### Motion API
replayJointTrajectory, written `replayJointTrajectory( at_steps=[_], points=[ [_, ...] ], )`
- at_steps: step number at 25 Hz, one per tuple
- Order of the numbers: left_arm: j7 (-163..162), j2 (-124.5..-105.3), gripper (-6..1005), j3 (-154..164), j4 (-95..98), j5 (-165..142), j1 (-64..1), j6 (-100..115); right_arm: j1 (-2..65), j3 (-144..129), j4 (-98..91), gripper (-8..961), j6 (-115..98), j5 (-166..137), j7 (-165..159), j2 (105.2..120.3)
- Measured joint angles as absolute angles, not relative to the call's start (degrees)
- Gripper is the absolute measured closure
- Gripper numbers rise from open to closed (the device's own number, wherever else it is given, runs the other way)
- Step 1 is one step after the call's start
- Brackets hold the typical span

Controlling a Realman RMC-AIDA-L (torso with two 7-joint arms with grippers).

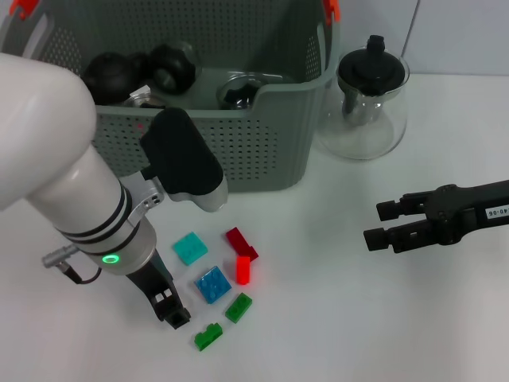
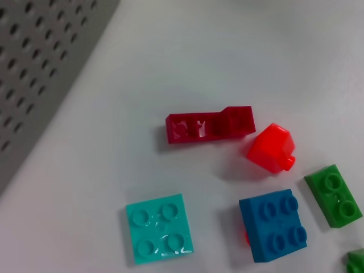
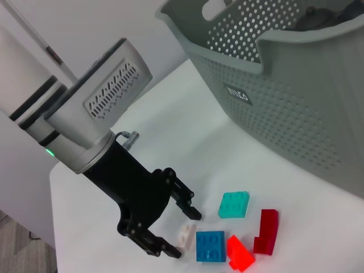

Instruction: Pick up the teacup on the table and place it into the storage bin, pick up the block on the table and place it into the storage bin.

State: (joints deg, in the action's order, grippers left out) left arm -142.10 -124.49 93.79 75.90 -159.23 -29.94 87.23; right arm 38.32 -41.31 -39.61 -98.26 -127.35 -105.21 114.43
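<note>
On the white table sits a little pile of toy blocks, in front of the big grey storage bin. A teal block, a dark red block, a bright red block, a blue block and two green blocks lie close together. The left gripper hangs low just beside the blocks with its black fingers spread apart, and it holds nothing. Between its fingers lies a small white block. The right gripper waits well off to the right, open and empty. Black round things rest inside the bin. A glass teapot with a black lid stands beside the bin.
</note>
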Motion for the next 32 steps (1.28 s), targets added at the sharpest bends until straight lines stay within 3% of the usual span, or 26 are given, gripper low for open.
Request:
replayJointTrajectory(
  at_steps=[13, 15, 24, 29, 32],
  points=[
    [-142.4, -124.56, 376, 94.9, 76.4, -160.7, -30.0, 87.4, 38.3, -40.8, -39.9, 7, -98.2, -127.4, -105.3, 114.36],
    [-142.6, -124.63, 583, 95.2, 77.1, -161.4, -29.7, 87.4, 38.3, -40.8, -40.0, 7, -98.2, -127.4, -105.2, 114.35],
    [-141.2, -124.35, 584, 85.0, 100.6, -157.4, -27.4, 97.0, 38.3, -40.7, -40.0, 7, -98.3, -127.3, -105.2, 114.34],
    [-138.6, -124.06, 579, 68.6, 113.2, -146.2, -31.6, 100.8, 38.5, -40.7, -40.0, 7, -98.4, -127.4, -105.2, 114.37],
    [-137.5, -123.31, 576, 60.5, 111.7, -144.5, -37.3, 99.1, 38.5, -40.7, -40.0, 7, -98.6, -127.3, -105.1, 114.43]
  ],
)
